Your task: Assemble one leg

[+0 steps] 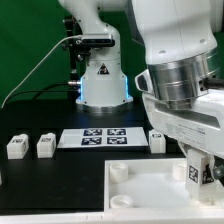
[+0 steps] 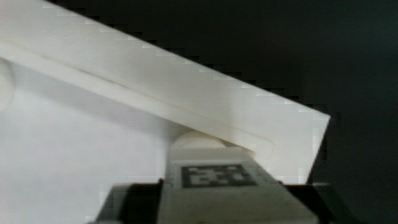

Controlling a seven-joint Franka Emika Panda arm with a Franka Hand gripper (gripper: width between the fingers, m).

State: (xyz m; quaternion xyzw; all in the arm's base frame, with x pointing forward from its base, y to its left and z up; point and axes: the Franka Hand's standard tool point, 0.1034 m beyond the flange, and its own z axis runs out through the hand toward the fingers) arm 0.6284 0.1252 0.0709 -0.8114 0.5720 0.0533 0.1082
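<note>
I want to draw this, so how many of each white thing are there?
Small white plastic leg blocks with square markers: 4, one held in the end effector
Large flat white panel with round corner sockets: 1
Thin flat white marker board: 1
Total: 6

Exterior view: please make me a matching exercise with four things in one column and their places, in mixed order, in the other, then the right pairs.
Things
1. marker board
2. panel
3. leg in the pincer
4. two loose legs

Places
A. exterior view's left
B. exterior view's right, at the panel
C. centre, farther back
D. in front, lowest in the picture

Pairs: 1-C, 2-D, 3-B, 4-A
</note>
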